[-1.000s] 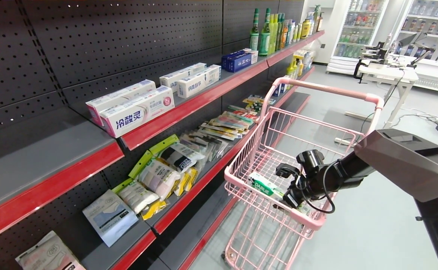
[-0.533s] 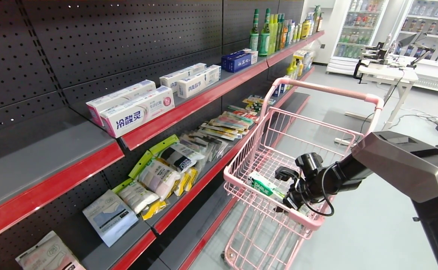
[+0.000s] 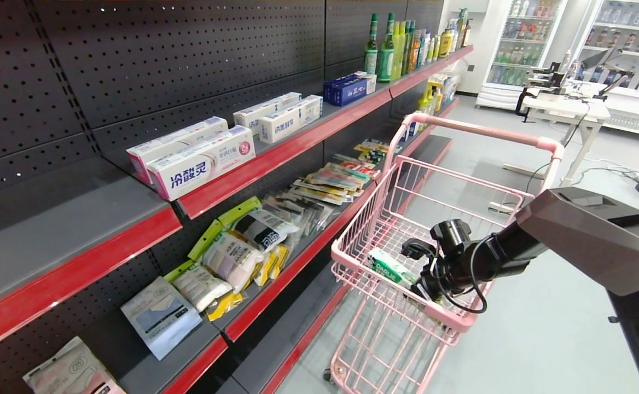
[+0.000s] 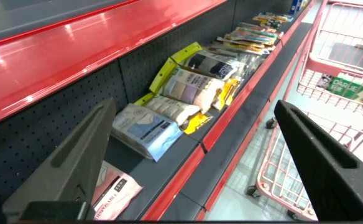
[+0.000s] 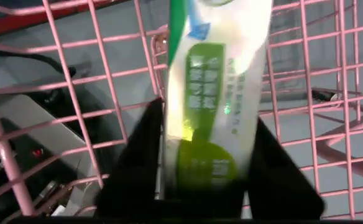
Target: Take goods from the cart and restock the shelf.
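Right pincer (image 3: 420, 285), gripping toothpaste box (image 3: 388, 266), slightly higher in cart (image 3: 483, 131).

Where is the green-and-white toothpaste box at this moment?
In the head view the toothpaste box is inside the pink cart on the robot's right, beside the shelf, gripped at one end by the right gripper.

1. A smooth, pale grey floor (image 3: 544, 339) ran along the aisle under even light.
2. Black perforated pegboard (image 3: 161, 49) formed the wall on the left.
3. Glass-door coolers (image 3: 522, 49) stocked with bottles stood at the far end.
4. A white table (image 3: 565, 106) stood near them, with cables (image 3: 620, 167) trailing over the floor beside it.
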Available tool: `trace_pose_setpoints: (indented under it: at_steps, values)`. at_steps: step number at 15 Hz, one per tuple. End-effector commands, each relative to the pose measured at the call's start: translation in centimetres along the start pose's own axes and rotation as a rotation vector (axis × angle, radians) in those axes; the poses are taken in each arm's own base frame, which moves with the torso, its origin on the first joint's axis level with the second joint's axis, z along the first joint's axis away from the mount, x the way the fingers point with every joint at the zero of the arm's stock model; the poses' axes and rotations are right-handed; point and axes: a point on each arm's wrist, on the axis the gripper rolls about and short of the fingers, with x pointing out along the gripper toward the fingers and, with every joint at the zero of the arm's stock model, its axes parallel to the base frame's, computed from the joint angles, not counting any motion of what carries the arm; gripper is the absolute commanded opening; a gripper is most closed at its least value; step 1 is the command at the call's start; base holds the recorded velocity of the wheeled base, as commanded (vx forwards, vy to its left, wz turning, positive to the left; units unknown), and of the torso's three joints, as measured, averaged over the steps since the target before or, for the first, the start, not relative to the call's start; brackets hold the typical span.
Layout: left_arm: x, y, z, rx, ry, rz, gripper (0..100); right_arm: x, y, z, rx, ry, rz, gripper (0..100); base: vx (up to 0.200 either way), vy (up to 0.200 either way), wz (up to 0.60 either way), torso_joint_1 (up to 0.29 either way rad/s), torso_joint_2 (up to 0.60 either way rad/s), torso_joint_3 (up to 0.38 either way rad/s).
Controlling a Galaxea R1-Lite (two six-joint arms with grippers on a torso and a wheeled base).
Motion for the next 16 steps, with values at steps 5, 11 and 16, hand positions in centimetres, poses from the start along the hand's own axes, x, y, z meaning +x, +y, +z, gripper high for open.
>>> trace_pose_setpoints:
  at_steps: [5, 11, 16]
  values:
    - [0.0, 0.0, 0.0, 0.000, 0.000, 0.001, 100, -1.5, 0.5, 0.2, 0.010, -0.008, 0.003, 0, 0.000, 0.000, 0.00, 0.000, 0.00, 0.000]
    - [0.0, 0.0, 0.0, 0.000, 0.000, 0.001, 100, -0.2, 1.2, -0.8, -0.004, 0.042, 0.005, 0, 0.000, 0.000, 0.00, 0.000, 0.00, 0.000]
    - [0.0, 0.0, 0.0, 0.000, 0.000, 0.001, 100, 0.2, 0.8, -0.5, -0.010, 0.048, -0.035, 100, 0.000, 0.000, 0.00, 0.000, 0.00, 0.000]
